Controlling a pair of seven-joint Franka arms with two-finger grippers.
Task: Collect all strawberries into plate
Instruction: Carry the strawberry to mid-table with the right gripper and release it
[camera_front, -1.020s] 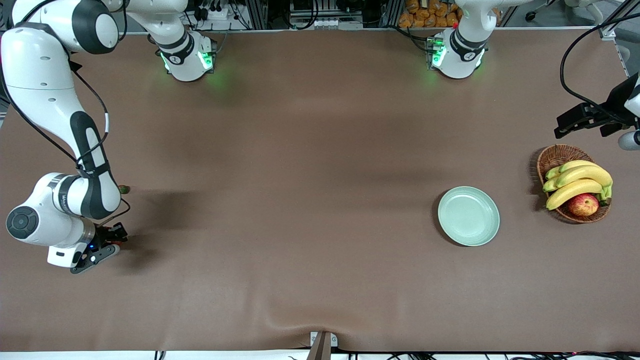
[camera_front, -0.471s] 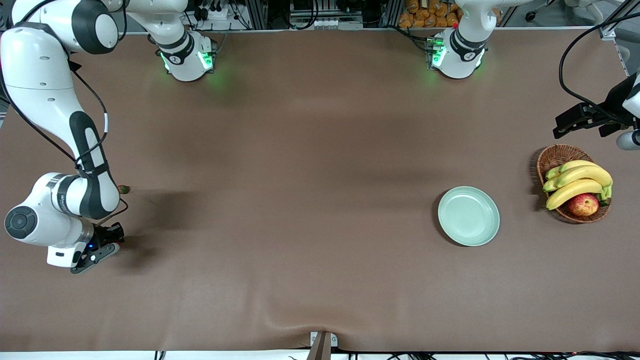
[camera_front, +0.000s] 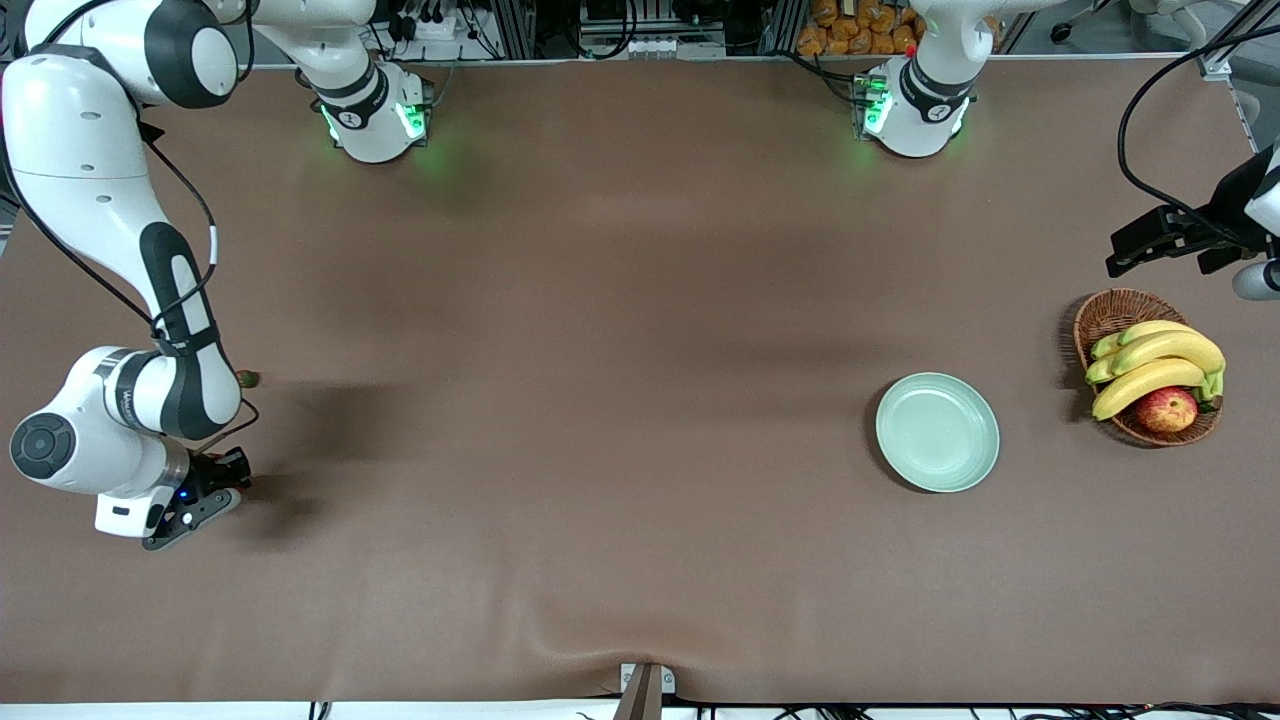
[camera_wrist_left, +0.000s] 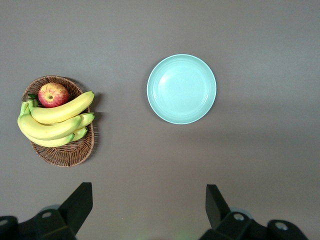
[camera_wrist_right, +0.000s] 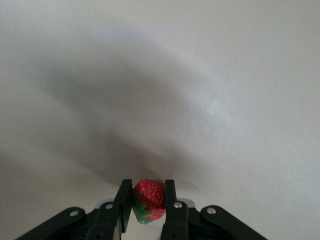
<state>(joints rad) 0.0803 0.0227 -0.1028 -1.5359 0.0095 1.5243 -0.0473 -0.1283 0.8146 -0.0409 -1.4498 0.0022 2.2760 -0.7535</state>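
Observation:
My right gripper (camera_front: 225, 487) is low at the table near the right arm's end, shut on a red strawberry (camera_wrist_right: 149, 200) with a green leafy top; the right wrist view shows the berry pinched between the two black fingers (camera_wrist_right: 124, 200). A second strawberry (camera_front: 247, 378) peeks out on the table beside the right arm's wrist, farther from the front camera. The pale mint-green plate (camera_front: 937, 431) lies toward the left arm's end with nothing in it, also seen in the left wrist view as the plate (camera_wrist_left: 181, 88). My left gripper (camera_wrist_left: 148, 210) hangs open high over the table by the basket; the front view shows the left gripper (camera_front: 1150, 240).
A brown wicker basket (camera_front: 1110, 310) with bananas (camera_front: 1155, 365) and a red-yellow apple (camera_front: 1166, 409) stands beside the plate, at the left arm's end. The brown tablecloth bulges a little at the front edge (camera_front: 590, 655).
The right gripper's fingers have closed on the strawberry, and its hand has shifted slightly. The left arm has stayed where it was.

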